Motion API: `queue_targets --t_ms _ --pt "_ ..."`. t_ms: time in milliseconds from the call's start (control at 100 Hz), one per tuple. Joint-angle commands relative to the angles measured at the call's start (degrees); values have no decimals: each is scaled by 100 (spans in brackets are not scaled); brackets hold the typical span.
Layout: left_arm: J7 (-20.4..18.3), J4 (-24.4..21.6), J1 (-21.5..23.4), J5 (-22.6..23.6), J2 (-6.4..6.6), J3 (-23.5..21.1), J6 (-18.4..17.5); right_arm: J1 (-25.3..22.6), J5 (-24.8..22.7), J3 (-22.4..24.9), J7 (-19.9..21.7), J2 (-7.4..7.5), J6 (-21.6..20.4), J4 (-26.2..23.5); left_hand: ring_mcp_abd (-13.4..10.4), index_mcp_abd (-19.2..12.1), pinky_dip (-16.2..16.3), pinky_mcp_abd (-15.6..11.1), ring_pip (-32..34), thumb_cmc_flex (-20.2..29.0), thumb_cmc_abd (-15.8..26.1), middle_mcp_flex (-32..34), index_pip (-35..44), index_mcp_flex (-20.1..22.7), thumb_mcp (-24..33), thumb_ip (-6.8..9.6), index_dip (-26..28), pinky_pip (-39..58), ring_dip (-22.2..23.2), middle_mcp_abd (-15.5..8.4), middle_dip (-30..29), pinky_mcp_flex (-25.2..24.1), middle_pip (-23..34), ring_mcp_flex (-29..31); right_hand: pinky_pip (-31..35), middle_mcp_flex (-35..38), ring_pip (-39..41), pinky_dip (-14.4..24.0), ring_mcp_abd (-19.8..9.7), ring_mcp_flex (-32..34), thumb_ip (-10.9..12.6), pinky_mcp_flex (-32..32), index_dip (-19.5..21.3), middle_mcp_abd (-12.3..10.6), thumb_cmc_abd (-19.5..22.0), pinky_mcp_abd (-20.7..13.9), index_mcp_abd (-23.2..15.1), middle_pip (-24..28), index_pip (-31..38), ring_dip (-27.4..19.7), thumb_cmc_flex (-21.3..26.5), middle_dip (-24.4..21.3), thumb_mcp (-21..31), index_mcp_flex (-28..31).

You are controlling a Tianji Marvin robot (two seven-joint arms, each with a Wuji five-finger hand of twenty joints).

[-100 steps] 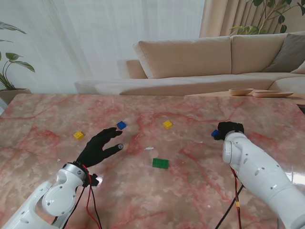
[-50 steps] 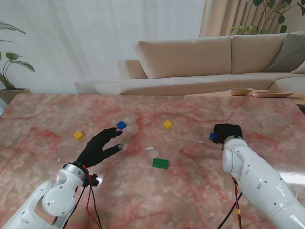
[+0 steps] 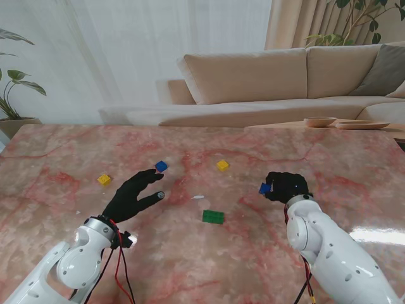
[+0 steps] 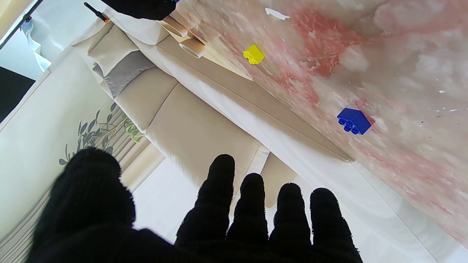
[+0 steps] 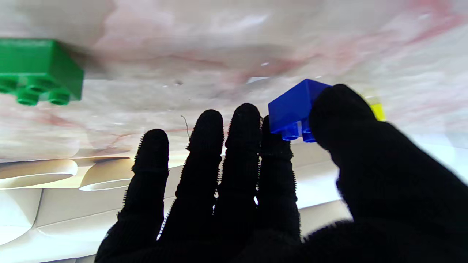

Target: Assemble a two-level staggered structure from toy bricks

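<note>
My right hand (image 3: 288, 186) is shut on a small blue brick (image 3: 264, 188), pinched between thumb and forefinger (image 5: 292, 109), held above the table right of centre. A green brick (image 3: 212, 216) lies flat on the table, to the left of that hand and nearer to me (image 5: 36, 71). A second blue brick (image 3: 161, 166) lies just beyond my left hand (image 3: 131, 193), which hovers open with fingers spread (image 4: 219, 212). One yellow brick (image 3: 222, 165) sits farther from me near the middle, another yellow brick (image 3: 104, 180) at the left.
The marble table (image 3: 190, 266) ends at a far edge with a beige sofa (image 3: 253, 76) behind it. Two wooden bowls (image 3: 345, 122) stand on a side table at the far right. A small white scrap (image 3: 198, 197) lies near the green brick.
My right hand has carried the blue brick leftward and a little nearer to me, toward the green brick. The left hand has stayed still.
</note>
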Motion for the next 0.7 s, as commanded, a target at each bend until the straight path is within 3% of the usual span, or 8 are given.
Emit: queue_targets --t_ms 0,300,690 --pt "24 3 38 13 -9 21 -21 -248 -94 -22 35 -69 -80 -155 -286 -143 6 -162 -203 136 126 -92 -11 71 -113 -16 46 -191 -61 -120 -71 -50 -136 65 170 77 87 182 -71 206 -166 10 70 -107 131 56 -545 -81 588 117 220 107 166 323" --pt "94 4 31 57 -18 49 -66 -843 -357 46 -174 -53 -568 -813 -278 -131 19 -164 -208 142 121 -101 -17 70 -116 -16 48 -233 -63 -116 -73 -49 -140 61 137 64 24 175 -64 191 -169 -13 26 -107 125 54 -541 -174 569 116 191 126 207 297" --pt "137 -19 53 100 -19 62 -130 -1015 -371 -353 -491 -70 -741 -820 -280 -134 44 -173 -205 150 120 -97 -17 75 -115 -18 51 -239 -62 -115 -72 -38 -138 63 116 73 -7 184 -55 192 -181 -18 18 -96 125 63 -521 -212 559 129 141 158 213 308"
